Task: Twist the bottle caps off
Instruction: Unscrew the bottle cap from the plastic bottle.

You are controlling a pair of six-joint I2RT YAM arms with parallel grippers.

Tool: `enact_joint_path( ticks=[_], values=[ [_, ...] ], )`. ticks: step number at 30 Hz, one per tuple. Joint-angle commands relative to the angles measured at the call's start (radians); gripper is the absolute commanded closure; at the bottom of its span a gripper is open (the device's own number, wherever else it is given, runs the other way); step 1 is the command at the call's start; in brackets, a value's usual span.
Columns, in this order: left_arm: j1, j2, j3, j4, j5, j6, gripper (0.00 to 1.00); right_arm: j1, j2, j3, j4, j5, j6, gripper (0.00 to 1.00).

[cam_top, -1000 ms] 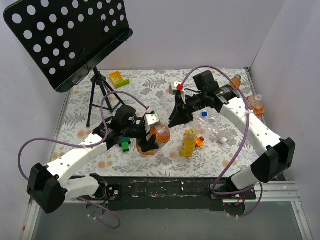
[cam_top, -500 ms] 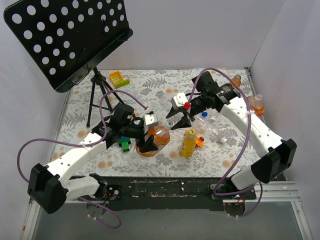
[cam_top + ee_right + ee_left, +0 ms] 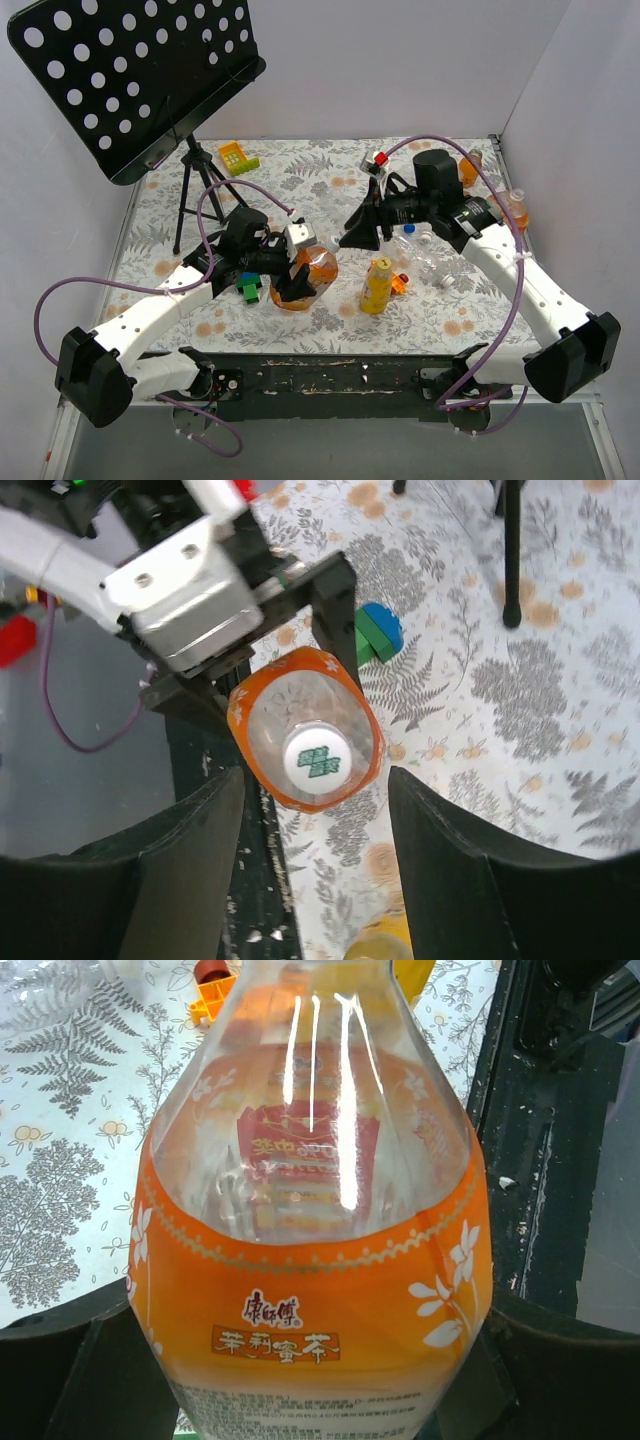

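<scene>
Floral table point(image 3: 560, 680); right-wrist view: white cap point(image 3: 317, 763)

You've got white link shells and black joint housings on left arm point(image 3: 150, 312) and right arm point(image 3: 522, 272). Purple cable point(image 3: 42, 305) loops off each. Left gripper point(image 3: 297, 285), right gripper point(image 3: 356, 232): black wedge fingers. Silver block point(image 3: 185, 590) with screws on left wrist, red tab point(image 3: 379, 158) on right.

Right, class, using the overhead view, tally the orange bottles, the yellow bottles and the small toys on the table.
Orange bottles: 3
Yellow bottles: 1
Small toys: 3
Total: 7
</scene>
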Motion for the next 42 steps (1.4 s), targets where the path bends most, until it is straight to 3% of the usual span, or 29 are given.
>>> enact_joint_path(
  ticks=[1, 13, 19, 23, 24, 26, 28, 30, 31, 34, 38, 42],
  values=[
    [0.000, -0.033, 0.045, 0.082, -0.012, -0.031, 1.00, -0.005, 0.026, -0.003, 0.099, 0.104, 0.274, 0.35],
    [-0.010, -0.005, 0.062, 0.087, -0.035, -0.031, 1.00, 0.044, 0.088, 0.033, 0.026, 0.099, 0.241, 0.40],
    [-0.010, -0.010, 0.062, 0.087, -0.035, -0.033, 1.00, 0.059, 0.112, 0.063, 0.003, 0.085, 0.205, 0.63],
    [-0.008, -0.018, 0.057, 0.079, -0.032, -0.028, 1.00, 0.061, 0.122, 0.082, -0.010, 0.037, 0.120, 0.92],
    [-0.008, -0.021, 0.059, 0.072, -0.020, -0.023, 1.00, 0.061, 0.126, 0.092, -0.022, 0.006, 0.072, 0.99],
    [-0.010, -0.022, 0.059, 0.061, 0.006, -0.014, 1.00, 0.061, 0.148, 0.138, -0.112, -0.106, -0.146, 0.99],
    [-0.010, -0.025, 0.062, 0.049, 0.047, 0.000, 1.00, 0.061, 0.180, 0.222, -0.308, -0.242, -0.498, 0.99],
    [-0.007, -0.031, 0.062, 0.038, 0.104, 0.012, 1.00, 0.066, 0.232, 0.324, -0.609, -0.301, -0.954, 0.99],
    [-0.007, -0.033, 0.063, 0.036, 0.133, 0.017, 1.00, 0.067, 0.253, 0.373, -0.816, -0.301, -1.275, 0.99],
    [-0.007, -0.030, 0.067, 0.021, 0.180, 0.026, 1.00, 0.069, 0.237, 0.352, -0.872, -0.211, -1.614, 0.96],
    [-0.008, -0.031, 0.073, 0.001, 0.158, 0.032, 1.00, 0.067, 0.230, 0.362, -0.771, -0.166, -1.554, 0.94],
    [-0.007, -0.047, 0.059, 0.010, 0.118, 0.027, 1.00, 0.067, 0.226, 0.355, -0.677, -0.209, -1.352, 0.82]
  ],
)
